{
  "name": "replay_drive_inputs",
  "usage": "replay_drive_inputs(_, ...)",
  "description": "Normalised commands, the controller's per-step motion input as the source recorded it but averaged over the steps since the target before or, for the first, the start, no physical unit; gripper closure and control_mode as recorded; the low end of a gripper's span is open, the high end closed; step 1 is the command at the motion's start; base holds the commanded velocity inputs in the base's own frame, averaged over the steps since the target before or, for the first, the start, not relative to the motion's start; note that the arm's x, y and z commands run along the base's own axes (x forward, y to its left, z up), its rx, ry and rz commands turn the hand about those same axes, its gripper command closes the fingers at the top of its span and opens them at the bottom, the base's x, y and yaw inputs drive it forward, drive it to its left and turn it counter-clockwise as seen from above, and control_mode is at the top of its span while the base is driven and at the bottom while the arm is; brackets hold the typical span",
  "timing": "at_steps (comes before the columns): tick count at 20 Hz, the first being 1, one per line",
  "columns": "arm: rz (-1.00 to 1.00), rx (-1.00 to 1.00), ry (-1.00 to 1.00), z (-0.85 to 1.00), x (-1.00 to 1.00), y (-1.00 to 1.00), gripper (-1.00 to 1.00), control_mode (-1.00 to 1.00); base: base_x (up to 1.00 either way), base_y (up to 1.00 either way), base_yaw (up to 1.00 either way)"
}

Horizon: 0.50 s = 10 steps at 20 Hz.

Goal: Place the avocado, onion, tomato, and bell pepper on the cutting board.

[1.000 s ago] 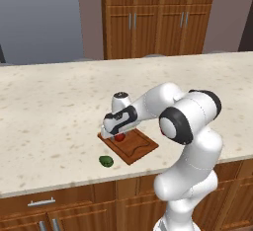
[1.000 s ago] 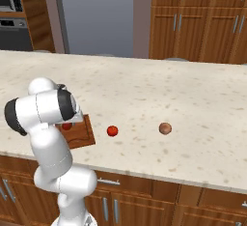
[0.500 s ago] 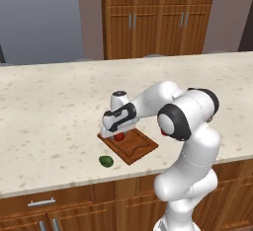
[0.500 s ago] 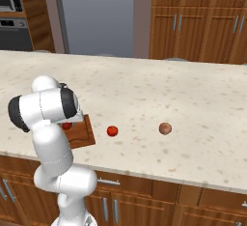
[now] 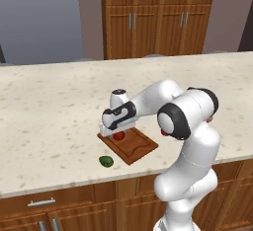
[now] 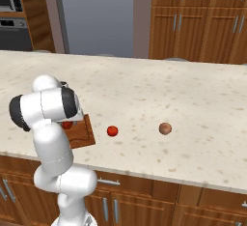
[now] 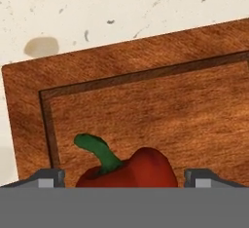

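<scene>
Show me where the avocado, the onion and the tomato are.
avocado (image 5: pixel 105 161), left base view, middle of its top.
onion (image 6: pixel 165 128), right base view, its centre.
tomato (image 6: pixel 112 131), right base view, its centre.

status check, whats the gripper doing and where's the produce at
Gripper open over red green-stemmed bell pepper, which sits on reddish-brown wooden cutting board. Dark green avocado, bright red tomato, brown onion on counter. Nothing blocking.

bell pepper (image 7: pixel 127 169): lower half cut off in the hand view
cutting board (image 6: pixel 82 132): mostly hidden behind the arm in the right base view
pincer (image 5: pixel 117 130): fingertips too small to tell
</scene>
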Motion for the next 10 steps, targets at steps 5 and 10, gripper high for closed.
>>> replay_drive_inputs(5, 0.0, 0.0, 0.0, 0.0, -0.05, 0.0, -1.0, -1.0, 0.0, 0.0, 0.0)
replay_drive_inputs(10, 0.0, 0.0, -0.08, 0.15, -0.19, 0.0, -1.0, -1.0, 0.0, 0.0, 0.0)
